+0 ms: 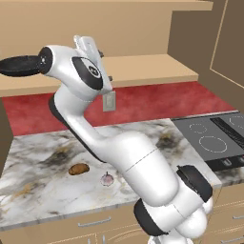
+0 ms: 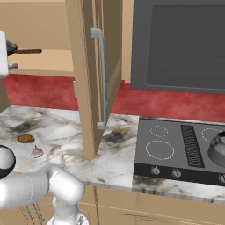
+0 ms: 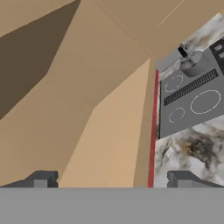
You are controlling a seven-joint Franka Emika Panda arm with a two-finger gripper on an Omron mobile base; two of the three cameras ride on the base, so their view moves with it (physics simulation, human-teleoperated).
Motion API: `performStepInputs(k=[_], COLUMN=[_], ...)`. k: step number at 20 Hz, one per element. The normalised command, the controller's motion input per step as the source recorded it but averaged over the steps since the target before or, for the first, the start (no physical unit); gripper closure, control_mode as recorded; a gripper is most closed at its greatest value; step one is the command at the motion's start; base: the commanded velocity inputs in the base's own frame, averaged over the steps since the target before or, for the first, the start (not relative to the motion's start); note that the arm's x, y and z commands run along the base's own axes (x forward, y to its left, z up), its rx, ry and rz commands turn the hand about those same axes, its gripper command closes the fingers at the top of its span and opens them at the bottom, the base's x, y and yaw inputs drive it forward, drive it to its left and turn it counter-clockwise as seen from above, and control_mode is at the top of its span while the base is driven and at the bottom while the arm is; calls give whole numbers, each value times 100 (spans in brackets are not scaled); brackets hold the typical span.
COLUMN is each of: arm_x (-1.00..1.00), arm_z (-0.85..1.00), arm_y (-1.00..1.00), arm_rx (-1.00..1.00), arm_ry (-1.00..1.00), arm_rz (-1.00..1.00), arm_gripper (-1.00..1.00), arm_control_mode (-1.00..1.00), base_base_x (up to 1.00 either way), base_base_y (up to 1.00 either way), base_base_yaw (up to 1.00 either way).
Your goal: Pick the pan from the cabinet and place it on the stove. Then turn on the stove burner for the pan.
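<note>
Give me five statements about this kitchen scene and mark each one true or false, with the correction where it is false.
1. The pan lies on the cabinet shelf. True.
2. The gripper is shut on the pan's handle. False: its jaws stand open with nothing between them.
3. A kettle stands on the stove. True.
4. The brown potato-like lump sits on a burner ring. False: it lies on the marble counter, left of the stove.
5. The cabinet door is closed. False: it stands swung open over the counter.
</note>
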Motion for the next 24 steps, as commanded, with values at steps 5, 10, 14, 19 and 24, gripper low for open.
performStepInputs(k=[5, 10, 14, 19, 24], arm_x=[36, 32, 32, 32, 22], arm_z=[-7, -5, -3, 0, -5], arm_y=[0, 0, 0, 8, 12], arm_rx=[1, 5, 6, 3, 1], arm_ry=[0, 1, 2, 5, 4], arm_rz=[0, 0, 0, 0, 0], arm_gripper=[-100, -100, -100, -100, -100], arm_control_mode=[-100, -100, -100, -100, -100], base_base_x=[0, 0, 0, 0, 0], base_base_y=[0, 0, 0, 0, 0], base_base_yaw=[0, 0, 0, 0, 0])
